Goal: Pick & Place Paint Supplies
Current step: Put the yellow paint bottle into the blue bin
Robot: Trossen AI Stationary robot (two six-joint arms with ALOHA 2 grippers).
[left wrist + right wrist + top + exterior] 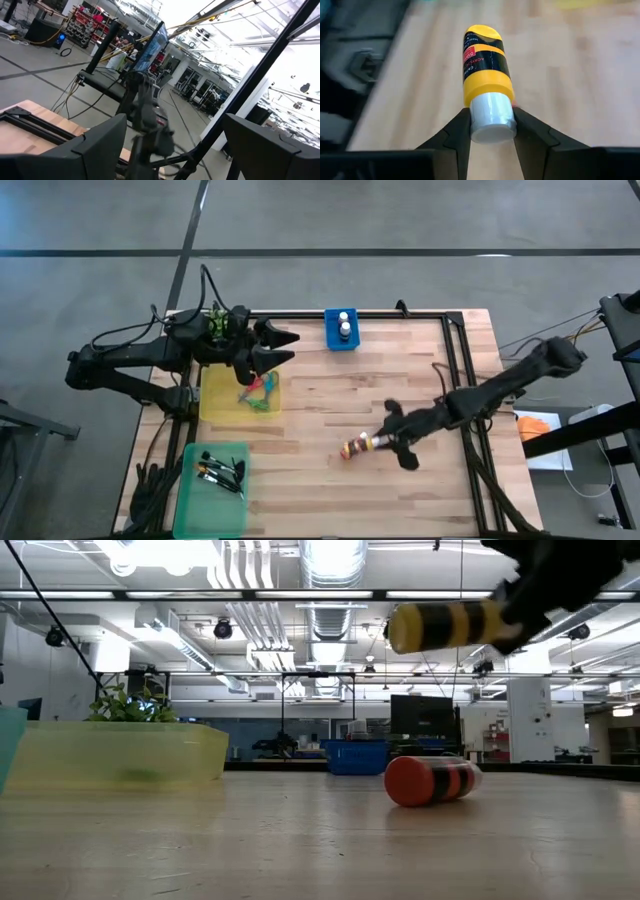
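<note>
High view: the right claw [385,442], reaching in from the bench's [400,390] right side, is clenched on the white cap of a yellow paint bottle [356,447] over the middle of the wood, the bottle lying roughly horizontal and pointing away from the arm; the left claw [283,347] waits with its jaws released above the yellow tray [215,402], which holds scissors [257,390]. A blue bin [341,338] at the far edge carries two white-capped bottles standing upright, and a green tray [212,500] at the near left holds paintbrushes [220,472], so each kind of supply appears to have its own container. Low view: the yellow bottle [445,626] hangs clear of the bench, lifted high enough, it seems, to pass over a red paint bottle [432,781] that lies on its side on the wood beneath; the yellow tray [120,754] and the blue bin [357,757] stand beyond. Left wrist view: the open fingers [95,147] frame the room, the other arm and a corner of the bench. Right wrist view: both fingers [457,134] press the white cap, leaving the yellow body free, a hold suited to setting it down base-first.
</note>
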